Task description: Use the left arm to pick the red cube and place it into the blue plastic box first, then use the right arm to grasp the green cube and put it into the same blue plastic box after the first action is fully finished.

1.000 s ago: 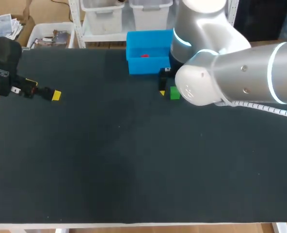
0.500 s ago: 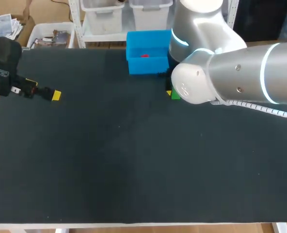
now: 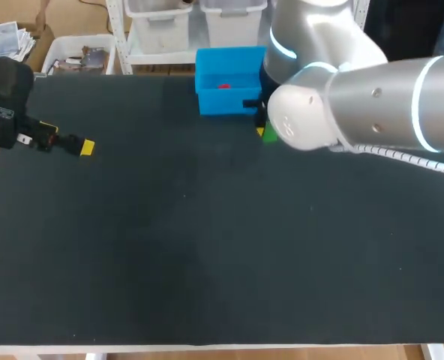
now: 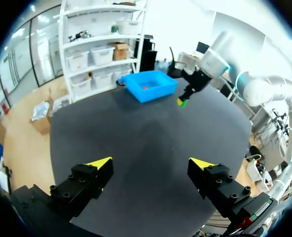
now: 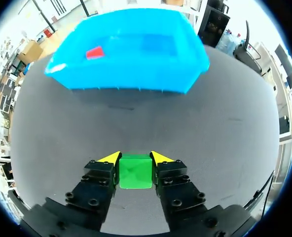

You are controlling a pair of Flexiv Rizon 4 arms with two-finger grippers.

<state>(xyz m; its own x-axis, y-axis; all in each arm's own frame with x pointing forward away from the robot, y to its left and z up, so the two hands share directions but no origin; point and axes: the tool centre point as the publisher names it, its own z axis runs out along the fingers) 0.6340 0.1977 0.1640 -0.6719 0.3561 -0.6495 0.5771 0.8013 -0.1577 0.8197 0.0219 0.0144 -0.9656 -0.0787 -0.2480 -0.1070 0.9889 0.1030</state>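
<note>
One black desk (image 3: 207, 247) carries everything; two arms over it. Right arm (image 3: 372, 105), big silver, comes in from the right and reaches to the far middle of the desk, hiding most of its own wrist in the head view. Left arm (image 3: 8, 105) sits low at the desk's far left edge, well apart from the rest. Blue plastic box (image 3: 229, 101) stands at the far middle edge of the desk, open side up, just ahead of the right arm's wrist. Right fingers (image 5: 111, 158) closed from both sides on the green cube (image 5: 135, 171), yellow tips pressed to its two side faces; cube is outside the box, near its front right corner (image 3: 269, 136), can't tell if it's clear of the desk. Left fingers (image 4: 99, 163) spread wide, nothing between them, bare desk ahead. Red cube (image 5: 94, 52) lies inside the box, on its floor toward the front wall
</note>
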